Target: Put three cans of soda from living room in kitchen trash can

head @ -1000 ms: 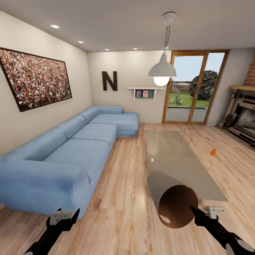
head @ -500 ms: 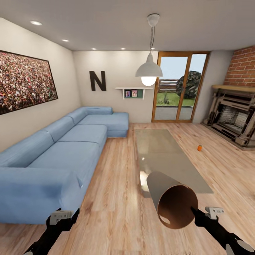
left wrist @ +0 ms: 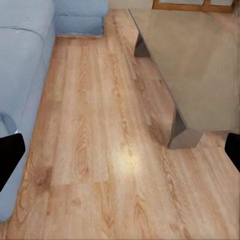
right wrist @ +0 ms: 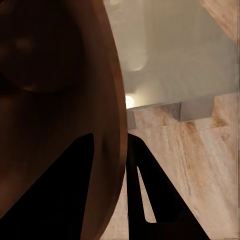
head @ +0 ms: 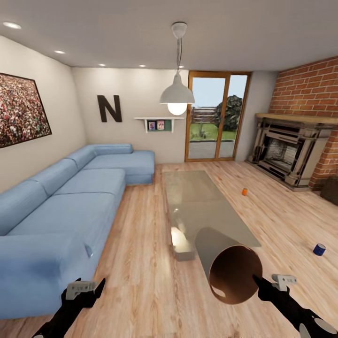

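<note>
Right fingers (head: 258, 280) clenched on trash can (head: 230, 270) rim — rigid, glossy, slip-prone | left fingers (head: 84, 287) released | orange soda can (head: 244, 191), blue soda can (head: 319, 249) on floor — light, take by sides

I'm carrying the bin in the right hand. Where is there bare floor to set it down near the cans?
Bare floor lies between the low table and the fireplace, around the orange can and the blue can. The strip between the sofa and the table is free too, but narrower. The right hand grips the trash can by its rim.
</note>
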Available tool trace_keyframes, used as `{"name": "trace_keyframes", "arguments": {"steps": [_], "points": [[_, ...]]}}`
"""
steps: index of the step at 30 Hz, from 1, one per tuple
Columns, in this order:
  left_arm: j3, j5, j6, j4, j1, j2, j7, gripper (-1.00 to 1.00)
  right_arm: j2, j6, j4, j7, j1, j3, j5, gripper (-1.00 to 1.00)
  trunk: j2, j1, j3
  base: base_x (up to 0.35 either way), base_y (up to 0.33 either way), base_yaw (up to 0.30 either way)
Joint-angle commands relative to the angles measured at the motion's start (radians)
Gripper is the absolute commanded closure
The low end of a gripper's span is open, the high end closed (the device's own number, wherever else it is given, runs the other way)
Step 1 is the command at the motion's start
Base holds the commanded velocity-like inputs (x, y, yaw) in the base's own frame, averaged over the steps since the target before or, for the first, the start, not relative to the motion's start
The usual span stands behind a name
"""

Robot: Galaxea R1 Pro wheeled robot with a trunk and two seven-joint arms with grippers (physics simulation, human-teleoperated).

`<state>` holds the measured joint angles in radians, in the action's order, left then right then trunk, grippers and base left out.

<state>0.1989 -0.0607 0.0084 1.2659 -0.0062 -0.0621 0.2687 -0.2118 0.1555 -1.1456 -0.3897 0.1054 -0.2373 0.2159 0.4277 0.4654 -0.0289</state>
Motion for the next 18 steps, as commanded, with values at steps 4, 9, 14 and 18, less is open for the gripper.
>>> {"name": "trace_keyframes", "arguments": {"steps": [4, 9, 14, 18], "points": [[0.0, -0.001, 0.001, 0.0, 0.0, -0.001, 0.001, -1.0, 0.0, 0.001, -0.002, -0.005, 0.0, -0.001, 0.011, 1.0, 0.0, 0.0, 0.003, 0.0, 0.123, -0.253], [0.0, -0.002, 0.001, 0.0, 0.0, -0.001, 0.001, -1.0, 0.0, 0.0, -0.003, -0.008, 0.0, -0.002, 0.011, 1.0, 0.0, 0.0, 0.006, 0.0, 0.263, -0.253], [0.001, -0.002, 0.002, 0.0, 0.0, -0.001, 0.001, -1.0, 0.0, -0.001, -0.003, -0.009, 0.0, -0.002, 0.011, 1.0, 0.0, 0.0, 0.01, 0.0, 0.306, -0.253], [0.001, -0.002, 0.002, 0.0, 0.0, -0.001, 0.001, -1.0, 0.0, -0.001, -0.003, -0.009, 0.0, -0.002, 0.011, 1.0, 0.0, 0.0, 0.012, 0.0, 0.313, -0.253]]}}
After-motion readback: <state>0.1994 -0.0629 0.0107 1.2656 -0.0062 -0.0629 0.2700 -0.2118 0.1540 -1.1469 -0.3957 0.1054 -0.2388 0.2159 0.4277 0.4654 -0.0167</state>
